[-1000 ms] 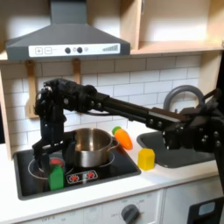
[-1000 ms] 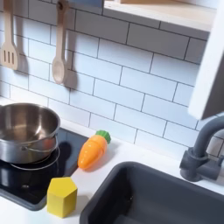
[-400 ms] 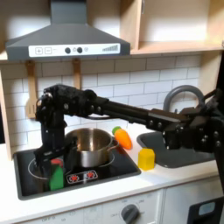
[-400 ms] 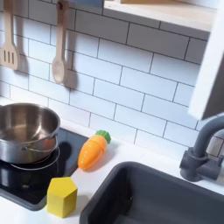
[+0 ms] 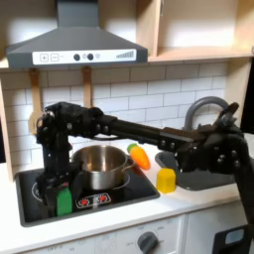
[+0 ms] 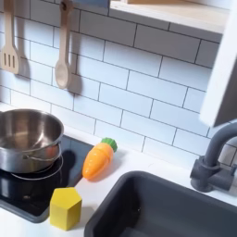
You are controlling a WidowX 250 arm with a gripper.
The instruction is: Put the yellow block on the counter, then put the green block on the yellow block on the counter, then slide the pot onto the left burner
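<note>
Steel catches the light at the middle of the first exterior view, where the pot [image 5: 101, 167] sits on the black cooktop [image 5: 129, 190] over the burner nearer the first exterior view's right; in the second exterior view the same pot [image 6: 26, 139] stands at the left edge, lidless and upright, with a grey burner ring peeking out beneath it. The left burner [image 5: 50, 187] lies toward the first exterior view's left, mostly covered by the arm and the green block [image 5: 64, 201]. That block stands on the cooktop near its front edge, and the gripper [image 5: 62, 185] comes down right over its top. Its fingers are dark and small, but they are open and do not clasp the block.

The yellow block [image 5: 166, 180] rests on the counter [image 5: 189, 201] just off the cooktop's edge on the first exterior view's right, apart from the pot. In the second exterior view the yellow block [image 6: 66, 207] stands upright on the off-white counter [image 6: 104, 185], between the cooktop and the dark sink basin [image 6: 167, 208]. An orange carrot toy [image 6: 97, 159] with a green tip lies behind it, well clear of the block. A wooden spoon [image 6: 62, 56] hangs on the white tiled wall
</note>
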